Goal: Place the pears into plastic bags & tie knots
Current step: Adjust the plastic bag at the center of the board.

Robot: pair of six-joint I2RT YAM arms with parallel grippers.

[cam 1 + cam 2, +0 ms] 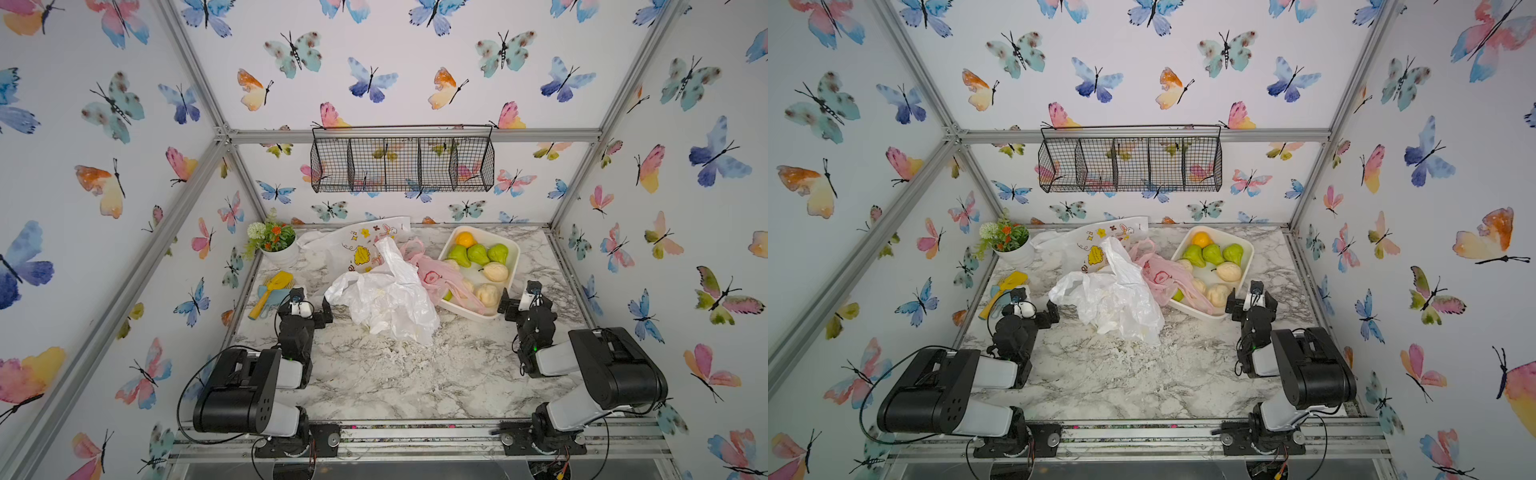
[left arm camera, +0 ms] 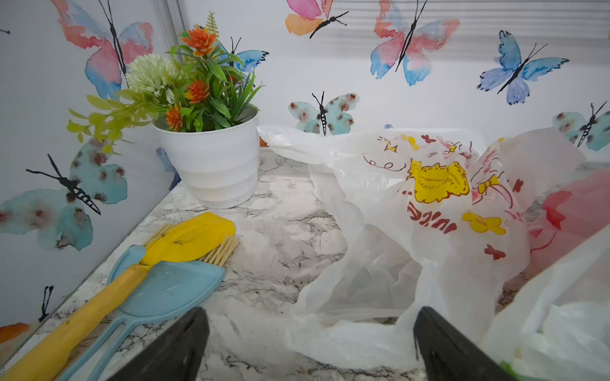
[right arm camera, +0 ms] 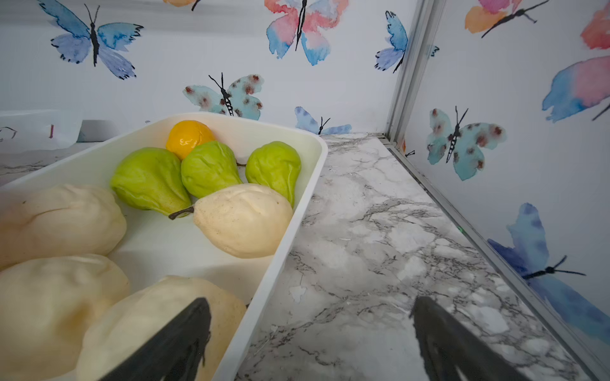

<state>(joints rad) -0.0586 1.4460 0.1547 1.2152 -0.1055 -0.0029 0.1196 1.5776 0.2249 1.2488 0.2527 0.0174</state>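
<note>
Partly, the pink bag (image 1: 440, 278) veils some pears (image 1: 488, 294); left fingers (image 2: 171, 349) and right fingers (image 3: 171, 343) gape empty.

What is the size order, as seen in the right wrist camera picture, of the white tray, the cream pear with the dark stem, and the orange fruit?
1. White tray
2. Cream pear with the dark stem
3. Orange fruit; it lies farther back, partly hidden by green pears, so its true size is unsure.
</note>
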